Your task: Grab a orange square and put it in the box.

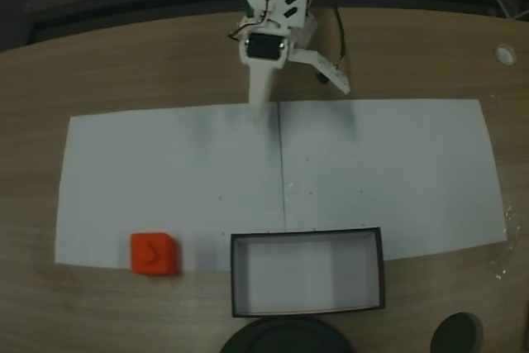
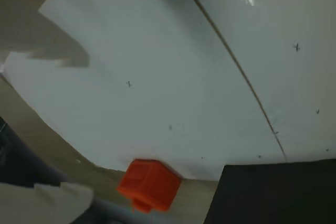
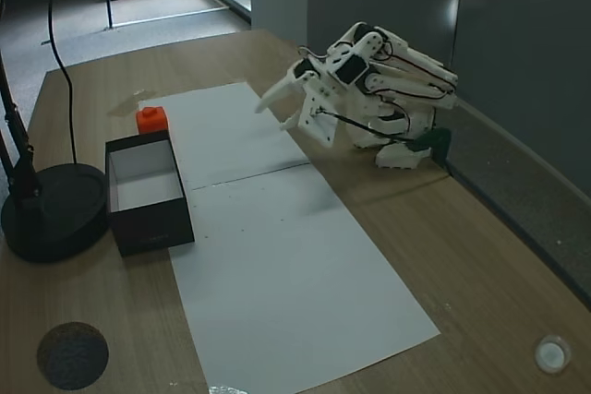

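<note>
I've got the gripper (image 1: 302,88) parked up near the arm base, fingers partly open, nothing between them. The orange cube (image 1: 154,254) sits on the near edge of the white paper (image 1: 165,171), just beside the box (image 1: 307,237) on its left in the top-down fixed view, a small gap between them. Box is empty, white floor showing.

Step in hand, as I read it: the reach. Cube is well apart from the gripper, so I'd swing across the paper toward it, come down from above w/ fingers straddling two flat sides, keep clear of the box wall next to it. Cube has rounded edges, so prob. best to close low and square, not on a corner.

Hard to make out: wrist view shows the whole cube (image 2: 149,184) near the bottom but the box is just a dark corner (image 2: 273,192). A pale blurred shape bottom-left there may be a finger, can't tell. Raised mark on the cube's top is too faint to read. Side fixed view shows the cube (image 3: 150,119) behind the box's far end (image 3: 138,142), lower part hidden.
</note>
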### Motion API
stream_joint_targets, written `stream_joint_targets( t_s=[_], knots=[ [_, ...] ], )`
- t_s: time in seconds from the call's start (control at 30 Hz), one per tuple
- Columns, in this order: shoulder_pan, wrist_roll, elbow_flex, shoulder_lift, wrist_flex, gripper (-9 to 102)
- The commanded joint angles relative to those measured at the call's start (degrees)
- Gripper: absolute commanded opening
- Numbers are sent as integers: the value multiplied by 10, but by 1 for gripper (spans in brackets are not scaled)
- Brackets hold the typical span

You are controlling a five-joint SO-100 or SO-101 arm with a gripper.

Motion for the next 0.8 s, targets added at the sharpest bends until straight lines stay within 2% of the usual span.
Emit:
stream_joint_targets(
  t_s=[0.0,0.17,0.27,0.47,0.6,0.77],
  knots=[
    [24,-1,-91,9,-22,36],
    [34,-3,-192,-6,-11,37],
    [34,-18,-250,-77,16,37],
    [82,-17,-389,-338,45,37],
    [142,-23,-502,-535,98,37],
    [152,-65,-623,-723,154,37]
  ],
)
